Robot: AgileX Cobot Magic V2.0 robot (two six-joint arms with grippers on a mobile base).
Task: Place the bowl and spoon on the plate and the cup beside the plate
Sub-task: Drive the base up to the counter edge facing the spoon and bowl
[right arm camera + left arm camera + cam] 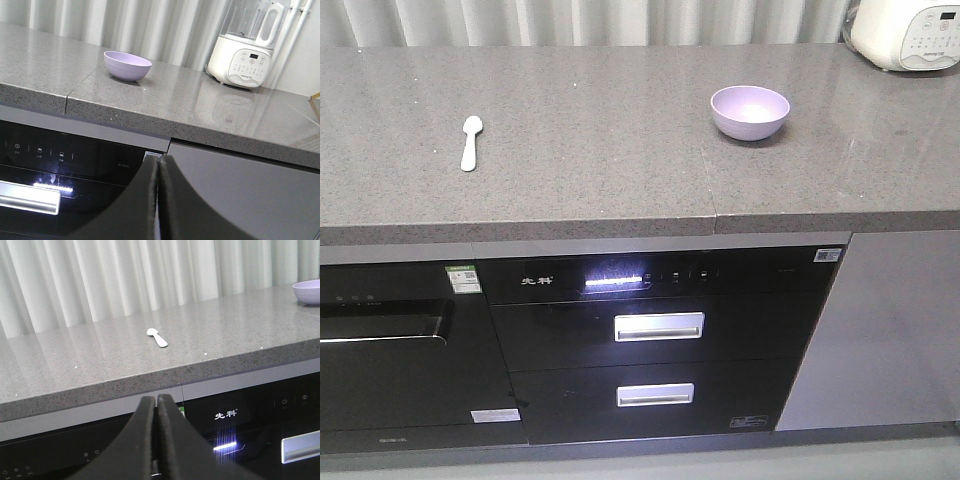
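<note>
Grey countertop point(600, 170), white appliance point(245, 60) (back right corner), black drawer unit point(660, 345) below

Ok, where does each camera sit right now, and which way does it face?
Front view: high, looking down on the counter, spoon left, bowl right; no robot parts show.
Left wrist: low in front of the counter edge, facing across it to the spoon; shut left hand at bottom.
Right wrist: equally low, facing the bowl and white appliance; shut right hand at bottom.
Shared: the bowl appears in all three views.
</note>
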